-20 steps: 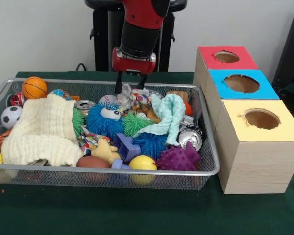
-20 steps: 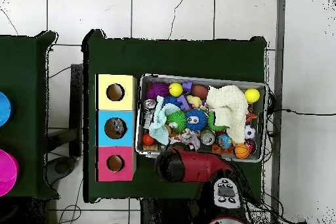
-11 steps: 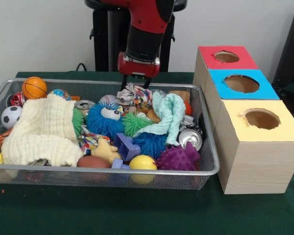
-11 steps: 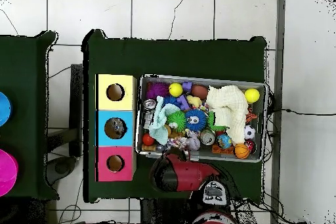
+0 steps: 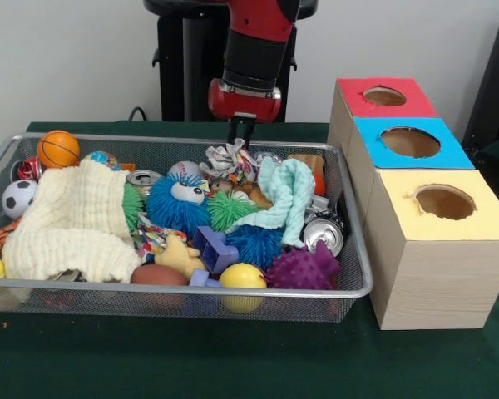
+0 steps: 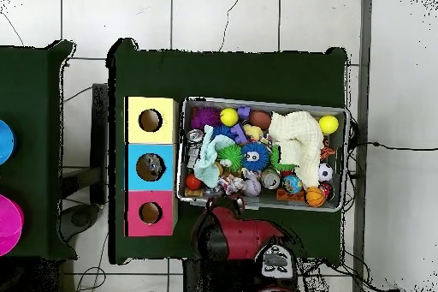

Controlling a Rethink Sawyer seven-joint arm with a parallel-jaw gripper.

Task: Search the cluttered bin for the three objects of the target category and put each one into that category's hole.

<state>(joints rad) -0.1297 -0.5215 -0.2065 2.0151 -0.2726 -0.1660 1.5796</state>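
Note:
My gripper (image 5: 240,143) hangs over the back middle of the wire bin (image 5: 191,291), its fingers pinched together on the top of a crumpled multicoloured cloth toy (image 5: 230,160). The toy still rests among the clutter, next to a baseball (image 5: 183,169) and a mint cloth (image 5: 287,191). Three boxes stand to the right of the bin, with a red hole (image 5: 384,96), a blue hole (image 5: 409,141) and a yellow hole (image 5: 443,201). In the overhead view the arm (image 6: 229,233) covers the gripper, and the toy (image 6: 231,184) shows at the bin's lower edge.
The bin also holds a cream cloth (image 5: 75,220), fuzzy blue (image 5: 176,204), green (image 5: 229,208) and purple spiky toys (image 5: 301,270), crushed cans (image 5: 323,234), a basketball (image 5: 58,149), a soccer ball (image 5: 18,198) and yellow balls (image 5: 242,277). Something lies inside the blue box's hole (image 6: 150,167).
The gripper has drifted toward the boxes, its fingers going from spread around the cloth toy to pinched together on its top. The toy has bunched up slightly higher.

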